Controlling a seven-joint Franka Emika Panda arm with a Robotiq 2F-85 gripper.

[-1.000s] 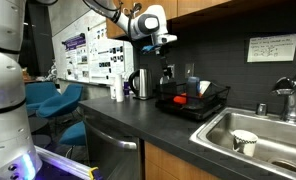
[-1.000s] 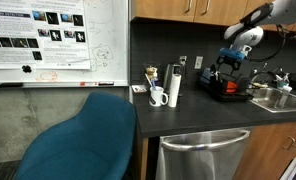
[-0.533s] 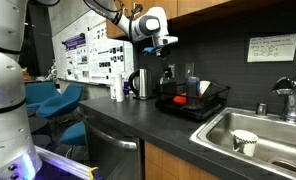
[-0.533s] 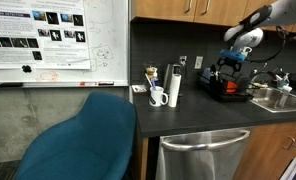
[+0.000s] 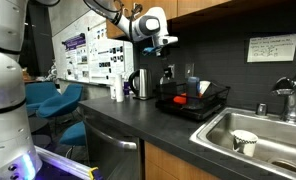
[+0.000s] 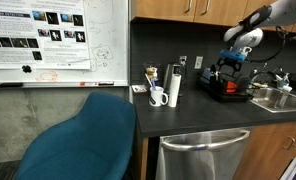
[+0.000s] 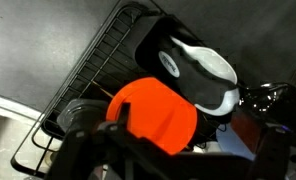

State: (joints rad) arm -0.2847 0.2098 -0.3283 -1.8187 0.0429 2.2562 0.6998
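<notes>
Hovering above the dish rack (image 5: pixel 214 106) is the gripper (image 5: pixel 165 43). Right beneath it, inside the rack, a black-and-white container (image 7: pixel 196 72) sits against an orange bowl (image 7: pixel 153 117). The fingers blur along the wrist view's bottom edge, spread wide apart.

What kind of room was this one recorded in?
Probably an office or lab kitchenette: a sink and a dish rack sit on a dark counter, with a whiteboard and a blue chair alongside.

Dark countertop (image 5: pixel 128 116) with black dish rack (image 5: pixel 193 104), kettle (image 5: pixel 141 84), white mug (image 6: pixel 158 97).
</notes>
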